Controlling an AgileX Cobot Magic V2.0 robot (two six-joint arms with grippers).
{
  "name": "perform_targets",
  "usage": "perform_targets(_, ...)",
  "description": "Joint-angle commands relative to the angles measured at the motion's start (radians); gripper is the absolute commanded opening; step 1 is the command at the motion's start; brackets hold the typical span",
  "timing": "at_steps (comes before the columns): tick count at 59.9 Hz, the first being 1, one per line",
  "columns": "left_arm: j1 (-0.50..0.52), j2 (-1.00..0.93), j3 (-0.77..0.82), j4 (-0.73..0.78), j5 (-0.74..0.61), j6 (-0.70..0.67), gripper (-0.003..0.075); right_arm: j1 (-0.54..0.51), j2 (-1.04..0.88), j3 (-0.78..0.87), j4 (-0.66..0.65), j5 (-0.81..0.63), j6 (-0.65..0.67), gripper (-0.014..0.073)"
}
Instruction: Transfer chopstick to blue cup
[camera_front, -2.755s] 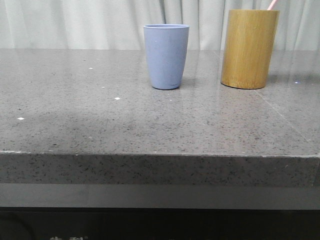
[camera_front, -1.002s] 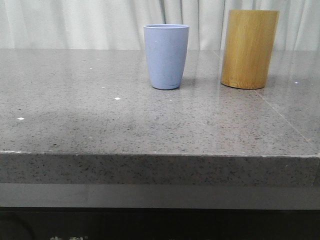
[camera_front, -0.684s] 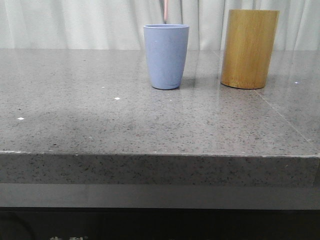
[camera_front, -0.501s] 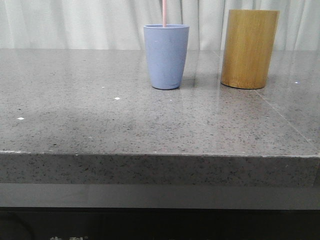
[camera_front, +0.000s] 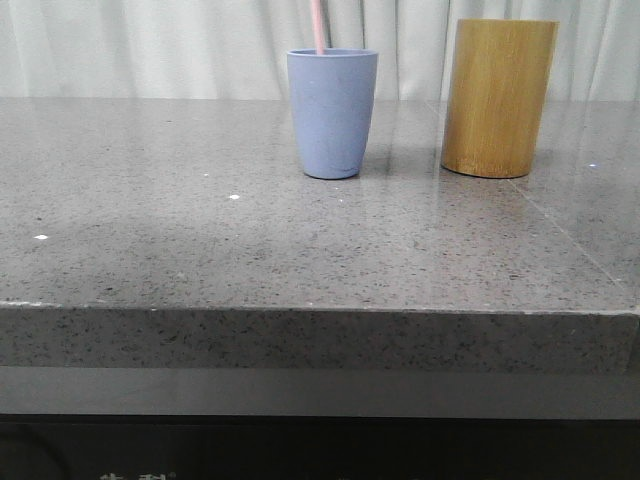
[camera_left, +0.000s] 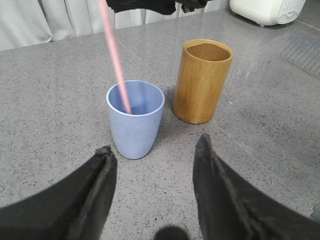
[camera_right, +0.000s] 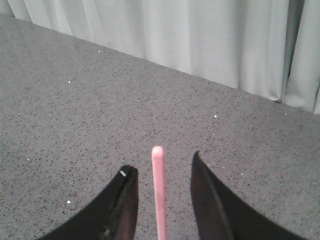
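While chopstick (camera_left: 115, 57) leans in blue cup (camera_left: 135, 119), right gripper (camera_right: 160, 197) fingers apart.

The thin pale pink chopstick (camera_front: 318, 26) is no longer sticking out of the tall yellow-brown bamboo cylinder (camera_front: 498, 97) on the right. It is now standing in the matte pale blue tapered cup (camera_front: 332, 112), having come down into its mouth. It is also leaning slightly further left than half a second ago.
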Motion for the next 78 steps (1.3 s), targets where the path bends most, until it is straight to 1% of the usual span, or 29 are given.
perform_targets(1, -0.007, -0.015, -0.031, -0.008, -0.085, 0.004, 0.0358, 0.0, -0.072, -0.034, -0.035, -0.026, -0.009, 0.0329)
perform_targets(7, -0.007, -0.015, -0.031, -0.008, -0.083, 0.004, 0.0358, 0.0, -0.117, -0.034, -0.079, 0.054, -0.009, 0.033)
perform_targets(21, -0.004, -0.015, -0.031, 0.002, -0.077, 0.004, 0.0358, -0.004, -0.297, -0.034, -0.166, 0.447, -0.009, 0.033)
perform_targets(25, 0.002, -0.015, -0.035, 0.029, -0.048, 0.004, 0.0358, -0.013, -0.351, -0.024, -0.167, 0.539, -0.009, 0.033)
perform_targets(28, 0.011, -0.015, -0.042, 0.059, -0.009, 0.004, 0.0358, -0.024, -0.4, -0.001, -0.166, 0.575, -0.009, 0.033)
perform_targets(32, 0.03, -0.017, -0.054, 0.061, 0.053, 0.004, 0.0358, -0.044, -0.461, 0.044, -0.166, 0.601, 0.003, 0.033)
perform_targets(42, 0.103, -0.039, -0.091, 0.068, 0.215, 0.002, 0.0358, -0.097, -0.628, 0.223, -0.166, 0.571, 0.049, 0.033)
perform_targets(54, 0.215, -0.103, -0.093, 0.068, 0.301, -0.028, 0.0358, -0.171, -0.819, 0.466, -0.166, 0.445, 0.079, 0.033)
perform_targets(61, 0.265, -0.133, -0.09, 0.073, 0.351, -0.028, 0.0358, -0.179, -0.919, 0.586, -0.166, 0.374, 0.079, 0.033)
perform_targets(66, 0.275, -0.149, -0.09, 0.084, 0.378, -0.028, 0.0358, -0.179, -0.992, 0.665, -0.166, 0.348, 0.079, 0.033)
perform_targets(78, 0.275, -0.157, -0.09, 0.084, 0.359, -0.028, 0.0358, -0.179, -1.128, 0.793, -0.166, 0.332, 0.079, 0.033)
